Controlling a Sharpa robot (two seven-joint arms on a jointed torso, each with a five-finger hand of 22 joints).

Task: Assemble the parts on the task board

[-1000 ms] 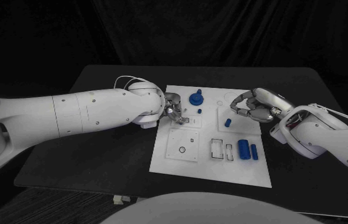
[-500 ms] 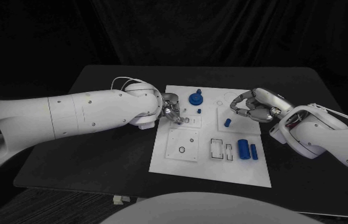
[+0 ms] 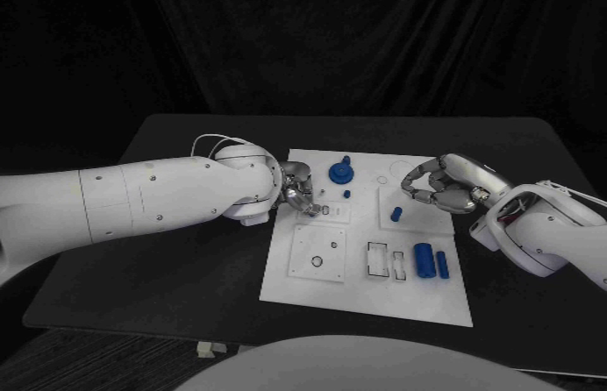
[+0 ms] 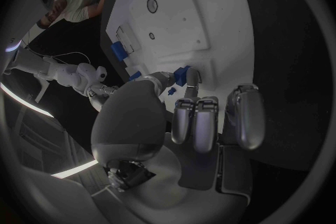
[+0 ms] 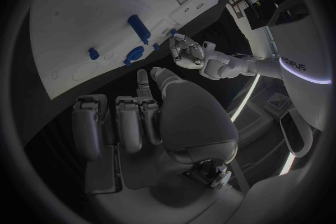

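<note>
From my remote station, my left hand [image 3: 301, 194] sits over the near-left part of the white board [image 3: 367, 299], its fingers [image 4: 190, 82] pinching a small blue piece [image 4: 181, 75] well above the board's surface, as the left wrist view shows. I judge the step in hand to be seating that piece into one of the small sockets on the left of the board; it has not yet entered a socket. My right hand [image 3: 446, 183] hangs above the board's far-right part with its fingers curled in and, as far as I can see, nothing in them. Other blue pieces wait on the board: a round knob with a post [image 3: 341, 172] at the far side, a short peg [image 3: 397, 215] below the right hand, and two cylinders lying [image 3: 432, 260] side by side near the front right, just beside a pair of rectangular slots [image 3: 387, 260]. A square plate with a small ring [image 3: 317, 261] lies at the front left. The next move, as I read it, calls for a straight press downward with the piece kept square to its hole, then a clean release without dragging it out; a tilt could jam it. Much of the assembly looks not yet done.
</note>
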